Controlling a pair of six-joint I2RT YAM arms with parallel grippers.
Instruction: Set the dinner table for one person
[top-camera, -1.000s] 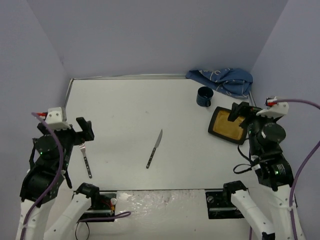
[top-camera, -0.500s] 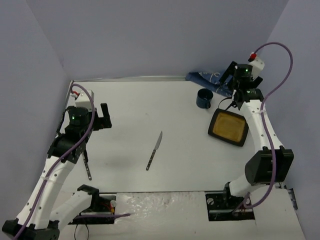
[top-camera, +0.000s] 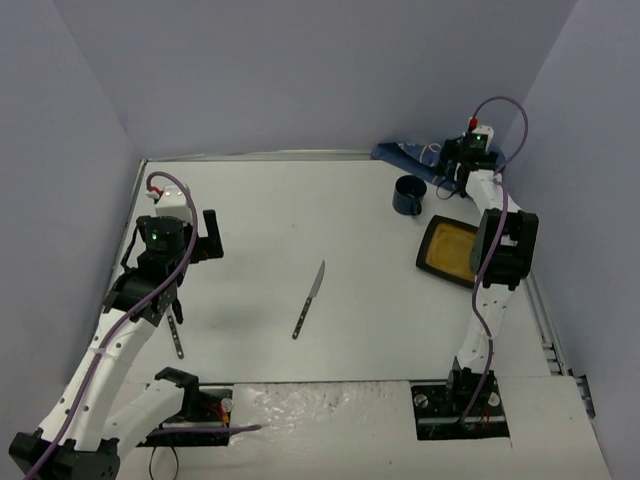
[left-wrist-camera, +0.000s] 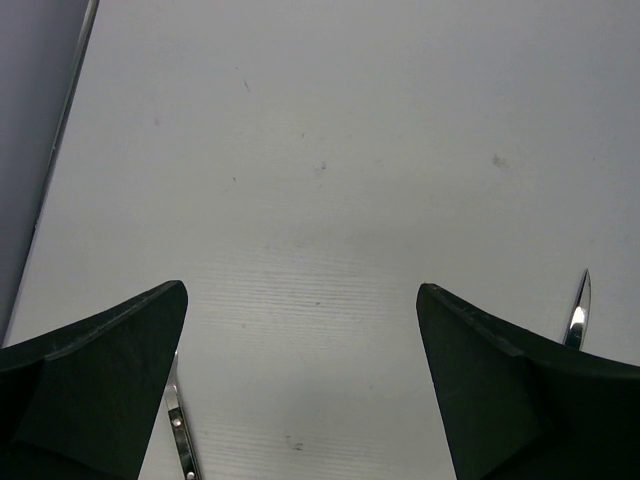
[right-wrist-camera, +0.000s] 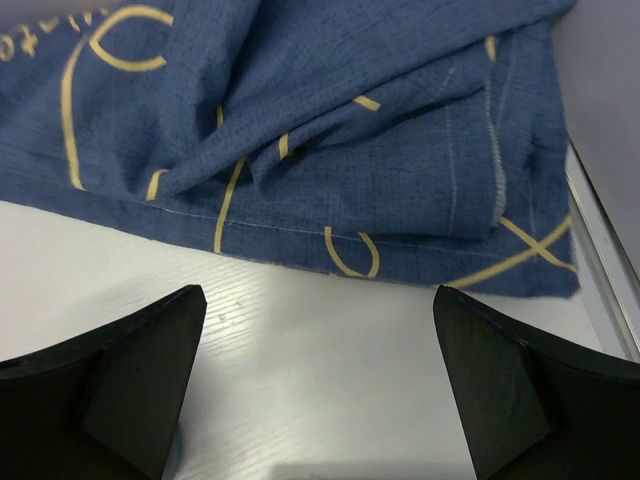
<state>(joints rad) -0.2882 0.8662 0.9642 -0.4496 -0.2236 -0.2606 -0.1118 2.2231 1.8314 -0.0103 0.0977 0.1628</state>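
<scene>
The dinner table (top-camera: 300, 220) spreads white and flat beneath both pairs of jaws and fills most of the top view. The left gripper (left-wrist-camera: 300, 292) hangs over its left half with its jaws wide apart and nothing between them. The right gripper (right-wrist-camera: 320, 297) is at the far right corner, its jaws equally wide and holding nothing, with only bare tabletop showing in the gap. Just ahead of those right jaws lies the crumpled blue cloth (right-wrist-camera: 330, 130) with yellow line drawings, its hem close to the fingertips but not touching them. The dark tray (top-camera: 447, 252) with a tan inside lies back from the right jaws, toward the arm bases. The dark blue mug (top-camera: 408, 194) stands upright just left of them. The knife (top-camera: 310, 297) lies well to the right of the left jaws. The fork (top-camera: 175, 335) lies below them, nearer the bases.
</scene>
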